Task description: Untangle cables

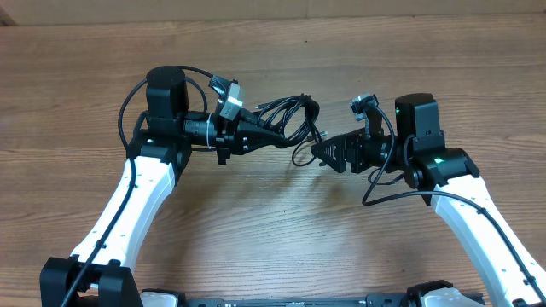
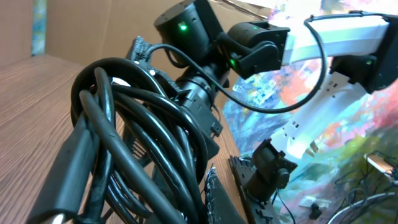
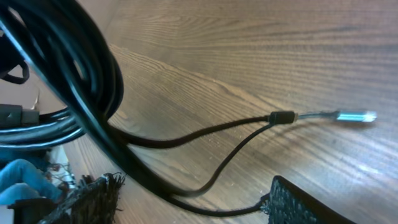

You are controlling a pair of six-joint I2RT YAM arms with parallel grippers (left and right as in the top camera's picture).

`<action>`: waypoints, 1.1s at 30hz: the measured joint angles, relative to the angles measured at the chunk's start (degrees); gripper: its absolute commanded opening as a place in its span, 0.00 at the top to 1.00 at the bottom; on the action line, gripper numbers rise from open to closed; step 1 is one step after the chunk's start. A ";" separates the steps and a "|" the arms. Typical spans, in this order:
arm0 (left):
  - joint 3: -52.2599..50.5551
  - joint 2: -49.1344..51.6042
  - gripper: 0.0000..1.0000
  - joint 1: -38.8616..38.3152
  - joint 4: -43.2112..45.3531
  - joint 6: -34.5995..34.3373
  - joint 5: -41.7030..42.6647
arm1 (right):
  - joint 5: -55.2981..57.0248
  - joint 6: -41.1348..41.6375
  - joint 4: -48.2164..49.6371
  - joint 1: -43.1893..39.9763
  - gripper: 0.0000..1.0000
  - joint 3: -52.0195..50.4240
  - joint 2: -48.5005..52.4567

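Observation:
The cables (image 1: pixel 290 113) form a black bundle of loops between the two arms, at the table's middle. My left gripper (image 1: pixel 271 133) is shut on the bundle's left side. In the left wrist view the loops (image 2: pixel 143 137) fill the left and middle of the frame, hiding most of the left gripper (image 2: pixel 186 205). My right gripper (image 1: pixel 319 152) is open at the bundle's right side. In the right wrist view thin strands (image 3: pixel 205 180) run between its spread fingers (image 3: pixel 193 196). One strand ends in a silver-tipped plug (image 3: pixel 348 116) hanging above the table. The thick coil (image 3: pixel 74 68) is at the upper left.
The wooden table (image 1: pixel 273 222) lies under both arms. The arms' own thicker black wires (image 1: pixel 388 183) loop beside the wrists. The right arm (image 2: pixel 261 50) stands close, opposite the left wrist camera.

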 measured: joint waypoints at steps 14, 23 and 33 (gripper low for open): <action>0.00 0.00 0.96 0.00 -0.20 1.36 -2.97 | -0.33 -2.54 15.34 0.00 0.00 0.00 0.00; 0.00 0.00 0.96 0.00 -0.92 0.96 -4.39 | 0.04 -2.56 16.96 0.00 0.00 0.00 0.00; 0.00 0.00 0.96 0.00 -2.05 -1.20 -4.37 | -1.66 -2.25 13.46 0.00 0.00 0.00 0.00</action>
